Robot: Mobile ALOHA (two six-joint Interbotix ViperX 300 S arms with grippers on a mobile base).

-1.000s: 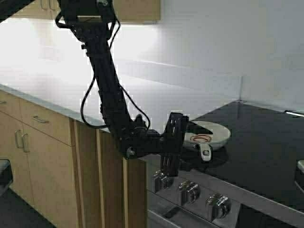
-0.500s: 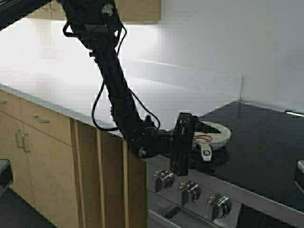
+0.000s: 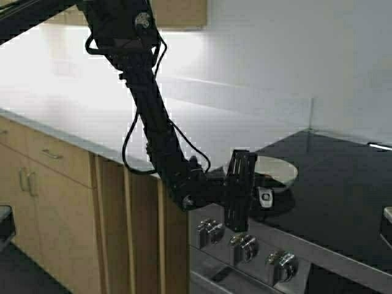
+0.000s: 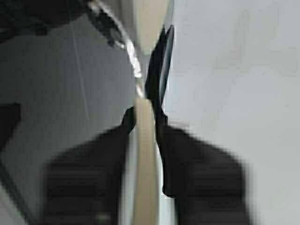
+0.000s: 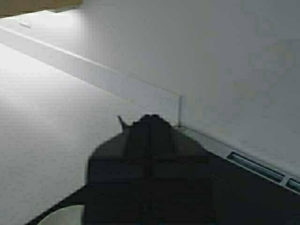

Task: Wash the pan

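Observation:
The pan (image 3: 278, 169) is a small white round pan with its short pale handle (image 3: 264, 197) pointing toward the stove's front. It sits on the black cooktop (image 3: 331, 184) near the front left corner. My left gripper (image 3: 247, 179) reaches in from the left, and its body hides the pan's near side. In the left wrist view the cream pan edge (image 4: 143, 154) runs between the two dark fingers (image 4: 161, 112), which are closing on it from both sides. My right gripper (image 5: 151, 118) is shut and empty, held up facing the wall; in the high view it does not show.
Stove knobs (image 3: 245, 246) line the front panel below the pan. A white counter (image 3: 92, 116) stretches to the left over wooden cabinets (image 3: 55, 184). A low backsplash (image 3: 257, 101) and wall stand behind the cooktop.
My left arm has swung right and its gripper has slid onto the pan's near edge, now hiding more of the pan. The pan's handle has stayed in place.

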